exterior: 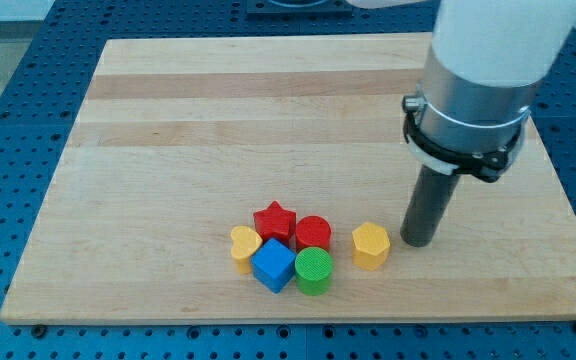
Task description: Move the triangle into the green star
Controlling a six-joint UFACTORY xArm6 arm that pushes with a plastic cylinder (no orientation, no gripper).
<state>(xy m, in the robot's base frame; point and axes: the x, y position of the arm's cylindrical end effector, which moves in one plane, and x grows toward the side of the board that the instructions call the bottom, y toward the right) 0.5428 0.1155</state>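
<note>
My tip (pixel 418 243) rests on the wooden board (pixel 218 130) at the lower right, just to the right of a yellow hexagon (pixel 370 245), with a small gap between them. Left of the hexagon is a tight cluster: a red star (pixel 274 221), a red cylinder (pixel 313 233), a yellow heart (pixel 245 244), a blue cube (pixel 274 265) and a green cylinder (pixel 314 270). No triangle and no green star show in this view.
The arm's white and grey body (pixel 473 80) hangs over the board's upper right. The board lies on a blue perforated table (pixel 8 60). The cluster sits near the board's bottom edge.
</note>
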